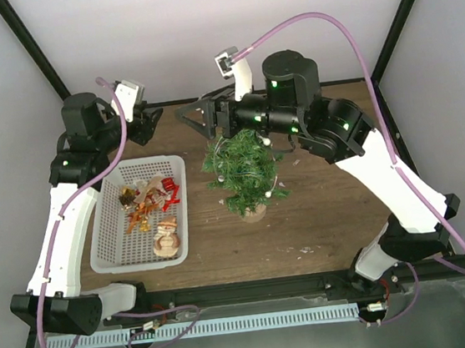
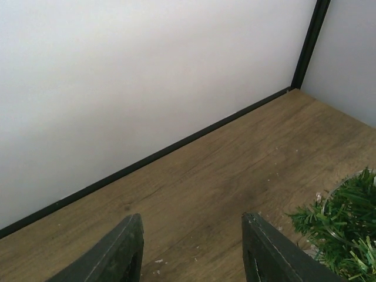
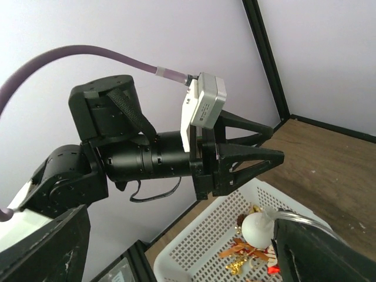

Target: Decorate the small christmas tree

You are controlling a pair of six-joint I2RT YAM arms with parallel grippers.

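Note:
The small christmas tree (image 1: 244,168) stands upright on its tan round base (image 1: 255,213) in the middle of the table, with white balls (image 1: 269,142) on its right side. Its green tips (image 2: 346,229) show at the lower right of the left wrist view. My right gripper (image 1: 197,121) hovers over the treetop, pointing left. It is open (image 3: 179,235), and a white ball ornament (image 3: 257,230) on a clear strand hangs right beside its right finger (image 3: 317,252). My left gripper (image 1: 149,120) is open (image 2: 192,217) over bare wood at the back, nothing between its fingers.
A white perforated basket (image 1: 110,238) left of the tree holds a snowman figure (image 1: 167,236) and gold and red ornaments (image 1: 147,196). White walls with black frame posts close in the back and sides. The left arm's gripper (image 3: 247,155) sits near the basket's far end (image 3: 194,252).

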